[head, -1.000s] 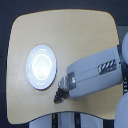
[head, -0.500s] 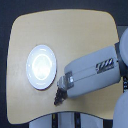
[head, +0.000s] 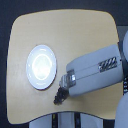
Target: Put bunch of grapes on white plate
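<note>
The white plate (head: 41,66) lies on the exterior view's left half of the wooden table (head: 75,35), round and glossy, with nothing on it. My arm reaches in from the exterior view's right, and its gripper (head: 62,93) points down-left near the table's front edge, just right of the plate's rim. A small dark cluster, the bunch of grapes (head: 59,98), sits right at the gripper's tip. Dark fingers and grapes merge into one blotch, so I cannot make out the jaws or whether they hold the bunch.
The table's rounded front edge (head: 50,111) runs just below the gripper. The bulky grey-white forearm (head: 95,75) covers the table's right front part. A light grey-white structure with dark stripes shows under the front edge.
The arm's tip and the dark cluster have barely moved. The plate has not moved.
</note>
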`<control>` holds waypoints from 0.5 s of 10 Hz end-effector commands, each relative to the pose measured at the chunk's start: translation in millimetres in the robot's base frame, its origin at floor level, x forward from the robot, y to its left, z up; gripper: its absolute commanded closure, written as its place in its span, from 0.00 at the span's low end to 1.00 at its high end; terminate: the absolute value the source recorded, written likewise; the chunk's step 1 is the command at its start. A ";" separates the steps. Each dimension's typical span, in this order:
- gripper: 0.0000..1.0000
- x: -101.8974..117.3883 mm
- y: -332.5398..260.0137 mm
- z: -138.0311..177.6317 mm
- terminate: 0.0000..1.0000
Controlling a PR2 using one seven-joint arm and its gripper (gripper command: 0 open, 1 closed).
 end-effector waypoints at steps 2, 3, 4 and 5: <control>1.00 -0.2 -0.2 6.4 0.00; 1.00 -1.1 1.5 5.6 0.00; 1.00 -2.4 4.7 5.6 0.00; 1.00 -1.9 5.9 6.5 0.00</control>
